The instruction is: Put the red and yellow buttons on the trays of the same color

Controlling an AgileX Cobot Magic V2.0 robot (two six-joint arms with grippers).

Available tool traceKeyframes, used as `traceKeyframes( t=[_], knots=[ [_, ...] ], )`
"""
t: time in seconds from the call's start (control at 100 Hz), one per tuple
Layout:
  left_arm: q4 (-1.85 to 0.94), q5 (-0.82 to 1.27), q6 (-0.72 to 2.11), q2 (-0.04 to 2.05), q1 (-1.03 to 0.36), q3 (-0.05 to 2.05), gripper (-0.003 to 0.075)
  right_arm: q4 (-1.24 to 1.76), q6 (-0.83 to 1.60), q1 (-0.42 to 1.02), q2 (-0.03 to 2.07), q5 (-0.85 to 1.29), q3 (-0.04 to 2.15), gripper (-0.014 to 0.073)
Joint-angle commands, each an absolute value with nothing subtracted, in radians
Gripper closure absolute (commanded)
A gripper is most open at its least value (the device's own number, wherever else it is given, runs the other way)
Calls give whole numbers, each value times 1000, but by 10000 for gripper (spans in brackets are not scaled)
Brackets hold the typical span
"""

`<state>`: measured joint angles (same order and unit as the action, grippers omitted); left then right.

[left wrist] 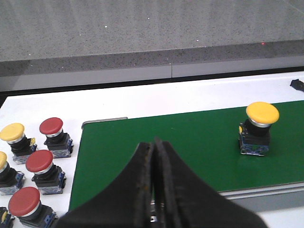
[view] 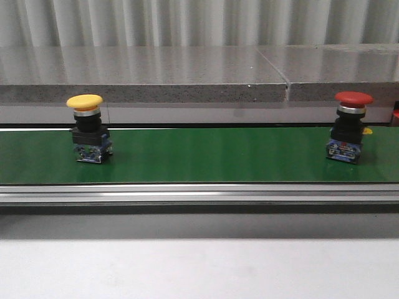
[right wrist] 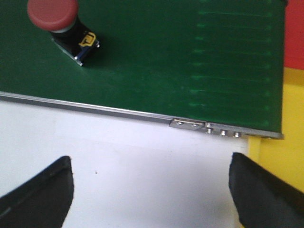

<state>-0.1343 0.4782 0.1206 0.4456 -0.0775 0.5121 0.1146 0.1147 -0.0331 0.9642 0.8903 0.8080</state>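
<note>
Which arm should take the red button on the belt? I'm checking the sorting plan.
Probably the right. Its gripper is open, with the red button on the belt in its view and the red and yellow trays beside it. The left gripper is shut, facing the yellow button.

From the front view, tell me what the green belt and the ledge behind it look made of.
Green belt: likely rubber or PVC, with a smooth matte surface and a soft sheen. Ledge: looks like polished speckled stone, granite or composite, showing glossy reflections and a seam.
</note>
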Motion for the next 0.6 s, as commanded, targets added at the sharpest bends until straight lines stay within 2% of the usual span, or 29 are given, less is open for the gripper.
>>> traceKeyframes(
  t=[0.0, 0.59],
  knots=[
    [-141, 396, 121, 451, -83, 539, 740, 151, 153, -31, 1020, 813, 855, -58],
    [-139, 396, 121, 451, -83, 539, 740, 249, 277, -7, 1382, 738, 1047, -58]
  ],
)
